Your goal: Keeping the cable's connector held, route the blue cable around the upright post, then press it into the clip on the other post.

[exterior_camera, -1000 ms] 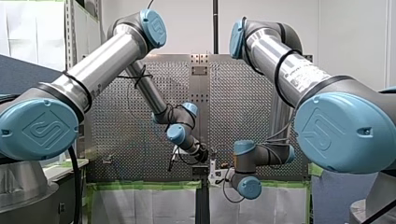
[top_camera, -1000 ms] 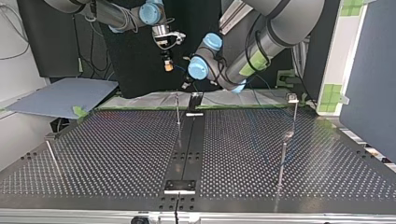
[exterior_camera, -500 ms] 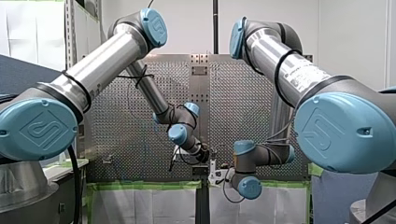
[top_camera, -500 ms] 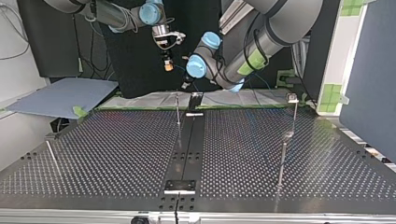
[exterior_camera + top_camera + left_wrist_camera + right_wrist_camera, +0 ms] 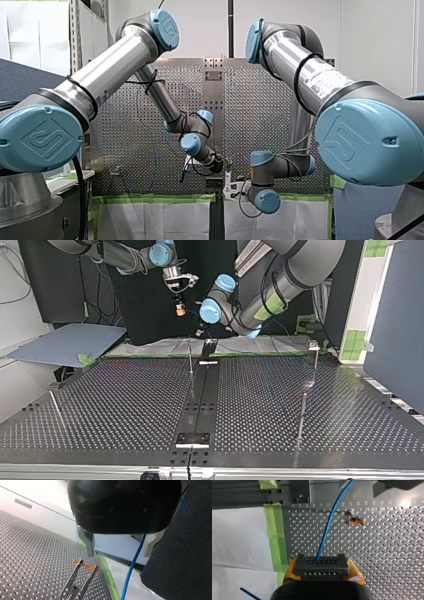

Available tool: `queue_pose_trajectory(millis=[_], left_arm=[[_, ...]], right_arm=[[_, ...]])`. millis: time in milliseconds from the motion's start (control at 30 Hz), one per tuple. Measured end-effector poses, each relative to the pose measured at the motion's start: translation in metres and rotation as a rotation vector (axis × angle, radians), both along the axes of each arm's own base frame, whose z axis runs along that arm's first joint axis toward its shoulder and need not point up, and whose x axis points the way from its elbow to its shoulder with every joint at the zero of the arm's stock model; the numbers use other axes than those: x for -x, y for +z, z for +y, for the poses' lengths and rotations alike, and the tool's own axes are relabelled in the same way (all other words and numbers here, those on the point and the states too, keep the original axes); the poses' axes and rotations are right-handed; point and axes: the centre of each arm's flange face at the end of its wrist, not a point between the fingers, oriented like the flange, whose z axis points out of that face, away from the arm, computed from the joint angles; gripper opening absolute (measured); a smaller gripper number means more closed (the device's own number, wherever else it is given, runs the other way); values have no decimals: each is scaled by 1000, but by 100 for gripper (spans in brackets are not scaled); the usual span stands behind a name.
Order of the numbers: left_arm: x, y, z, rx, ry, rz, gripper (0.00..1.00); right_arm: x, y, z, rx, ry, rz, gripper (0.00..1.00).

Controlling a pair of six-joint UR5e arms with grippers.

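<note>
Connector [image 5: 321, 563] is pinched between the right gripper's [image 5: 322, 569] yellow pads [image 5: 355, 572], at the table's [image 5: 387, 555] edge next to the green tape [image 5: 275, 537]. Cable [image 5: 325, 533] runs straight out of it to the left gripper [image 5: 119, 553]. There it passes between the metal fingers [image 5: 88, 543], which are spread wide and not touching it; it sits nearer one finger. Orange clip [image 5: 355, 522] on its post is just beside the cable line, apart from it.

Room, top view: both grippers hang over the table's far edge near centre. The perforated surface toward the camera is open. Posts: one [image 5: 190, 357] near the far edge at centre, two at the view's right [image 5: 315, 360] [image 5: 302, 410], one leaning at the left [image 5: 55, 407].

Pose, front view: left arm [image 5: 150, 85] comes in from the left with its elbow high and its wrist folded down to centre. Right arm [image 5: 300, 65] drops from the right, wrist tucked low and pointing toward centre.
</note>
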Motion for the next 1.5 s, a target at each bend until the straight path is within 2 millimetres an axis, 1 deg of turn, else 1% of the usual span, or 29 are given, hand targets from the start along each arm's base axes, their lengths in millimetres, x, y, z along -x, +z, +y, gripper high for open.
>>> queue_pose_trajectory(millis=[67, 100, 133, 167, 667, 833, 967, 1167, 1333, 1500], left_arm=[[0, 0, 0, -5, 0, -3, 34], [0, 0, 1, -10, 2, -5, 34], [0, 0, 1, -14, 4, -7, 4], [-1, 0, 2, -20, 7, -9, 0], [1, -1, 9, -131, 22, -36, 0], [2, -1, 9, -175, 34, -64, 0], [2, -1, 6, -177, 40, -84, 0], [-3, 0, 4, -161, 59, -121, 0], [-8, 2, 3, -131, 75, -147, 0], [-15, -6, 3, -92, 91, -167, 0]], right_arm=[[0, 0, 0, -1, 0, 0, 0], [0, 0, 0, -1, 0, 1, 0], [0, 0, 0, -1, -1, 1, 0], [0, -1, 0, -1, -1, 1, 0], [1, -1, 0, -2, -4, 2, 0], [3, -1, -2, -2, -14, 2, 0], [7, -1, -7, -2, -30, -1, 0], [11, 1, -17, 3, -47, -7, 0], [12, 1, -21, 5, -52, -9, 0], [14, 3, -39, 3, -72, -2, 0]])
